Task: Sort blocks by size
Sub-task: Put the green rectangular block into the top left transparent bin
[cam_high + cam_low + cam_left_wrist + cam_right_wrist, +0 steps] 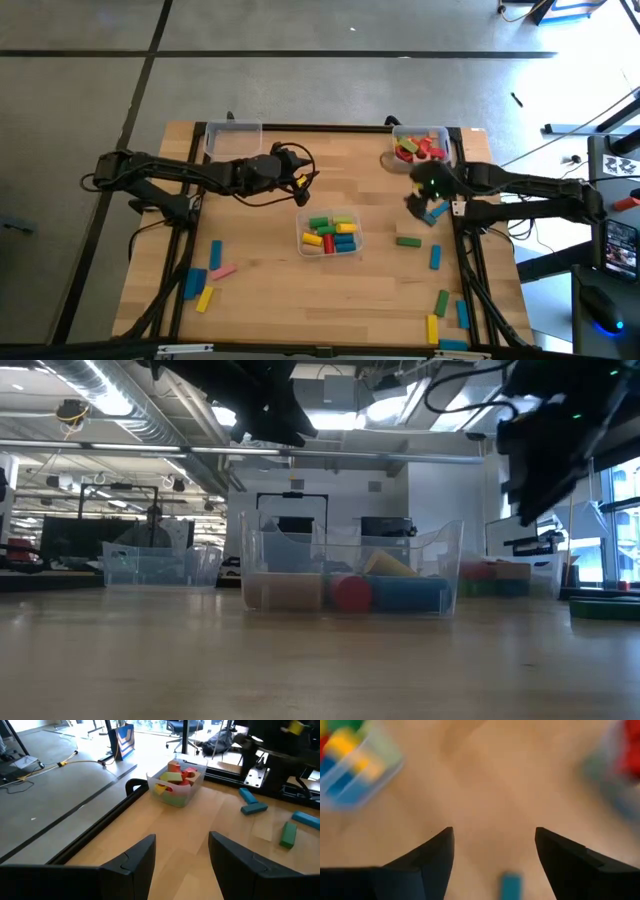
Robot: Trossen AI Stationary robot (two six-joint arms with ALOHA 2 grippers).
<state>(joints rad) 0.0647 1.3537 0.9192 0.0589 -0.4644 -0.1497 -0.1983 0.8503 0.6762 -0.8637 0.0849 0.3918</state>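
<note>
Wooden bench (pixel 270 290) first: a clear bin (pixel 332 234) of small blocks sits mid-surface, another bin (pixel 420 146) at the far right corner, loose blocks (pixel 208 275) scattered near both front corners. Right claw (pixel 494 851) gapes empty above a blue block (pixel 511 885) (probably light, rigid, slick-painted; pinch its long flat sides). Left claw (pixel 181 851) hovers open, empty, near centre.

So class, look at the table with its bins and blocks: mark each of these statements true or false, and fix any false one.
1. The centre bin holds blocks. True.
2. The left gripper grips a yellow block. False: it is open and empty.
3. The far-left bin is full of red blocks. False: it looks empty.
4. A blue block lies under the open right gripper. True.
5. A green block lies loose on the table. True.
</note>
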